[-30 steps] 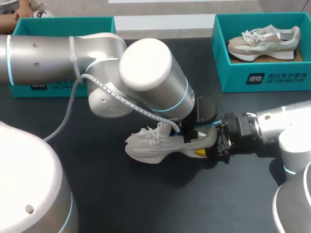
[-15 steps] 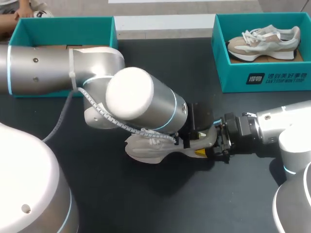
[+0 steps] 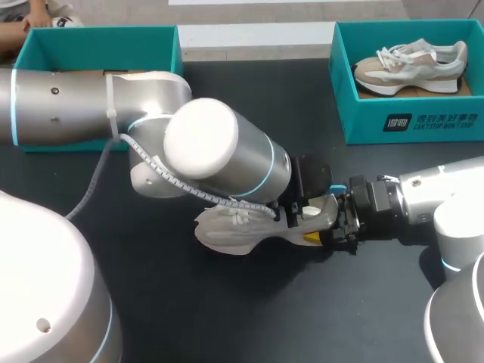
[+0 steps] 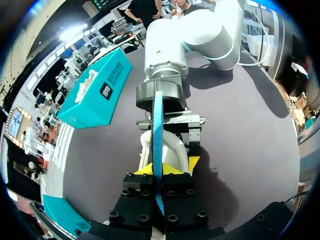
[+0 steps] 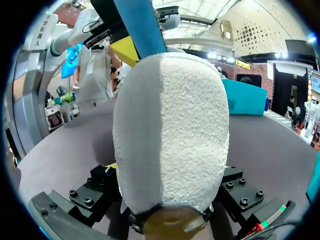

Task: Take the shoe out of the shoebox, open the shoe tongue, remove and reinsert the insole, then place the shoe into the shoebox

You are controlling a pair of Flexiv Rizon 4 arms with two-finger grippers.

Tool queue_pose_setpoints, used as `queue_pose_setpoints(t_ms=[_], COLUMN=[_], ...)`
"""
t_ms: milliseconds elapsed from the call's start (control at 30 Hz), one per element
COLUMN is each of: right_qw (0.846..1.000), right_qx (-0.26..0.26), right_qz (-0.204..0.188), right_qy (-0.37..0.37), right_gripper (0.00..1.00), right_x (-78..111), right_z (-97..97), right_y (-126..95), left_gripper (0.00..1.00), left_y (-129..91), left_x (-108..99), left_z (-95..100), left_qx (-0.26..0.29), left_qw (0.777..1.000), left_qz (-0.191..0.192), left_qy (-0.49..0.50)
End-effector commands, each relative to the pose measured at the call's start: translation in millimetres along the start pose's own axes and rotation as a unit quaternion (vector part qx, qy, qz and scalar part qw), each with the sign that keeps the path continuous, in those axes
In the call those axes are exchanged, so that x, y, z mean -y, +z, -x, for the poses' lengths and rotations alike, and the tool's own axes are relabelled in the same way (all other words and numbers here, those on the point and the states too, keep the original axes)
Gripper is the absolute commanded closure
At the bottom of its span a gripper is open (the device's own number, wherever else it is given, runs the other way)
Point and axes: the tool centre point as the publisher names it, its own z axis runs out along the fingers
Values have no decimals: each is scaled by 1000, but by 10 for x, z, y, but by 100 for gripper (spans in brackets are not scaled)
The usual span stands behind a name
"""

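Nearest you, the dark worktop [image 3: 227, 302] carries the pale shoe [image 3: 227, 231] on its sole at the middle, toe to the left and heel to the right. Your right end effector [image 3: 321, 219] comes in from the right and is clenched on the heel from two sides. This looks meant to pin the shoe down while the other arm works on its opening.

Just beyond, your left end effector [image 4: 162, 169] hangs over the heel end of the shoe, pointing down. It is closed on the blue insole [image 4: 158, 130], which stands edge-on between its yellow tips and runs towards the shoe's opening. The thin edge grip probably serves to keep the insole straight over the opening. I cannot tell how much of it sits inside the shoe, nor whether it is on its way out or back in.

Farther off, the teal shoebox [image 3: 98, 38] at far left lies open with bare cardboard showing, likely waiting for this shoe. Another open box [image 3: 423, 125] at far right holds a second shoe [image 3: 412, 64].
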Motion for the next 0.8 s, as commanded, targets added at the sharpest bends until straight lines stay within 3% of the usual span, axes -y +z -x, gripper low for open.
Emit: queue_pose_setpoints(t_ms=[33,367,567,800], right_qw=[1000,1000,1000,1000], right_qx=[1,1,1,1], right_qz=[-1,-1,-1,-1], right_qy=[0,0,0,0], right_gripper=[100,100,100,100], right_x=[68,68,68,68], right_z=[12,12,12,12], right_y=[56,56,56,56], left_gripper=[100,100,100,100], left_y=[-364,-901,-1249,-1742], left_x=[114,447,682,929], left_z=[132,170,282,428], left_qx=[-22,-123,-186,-190], left_qw=[1000,991,978,968], left_qz=[17,-4,-49,-115], left_qy=[-6,-44,-77,-117])
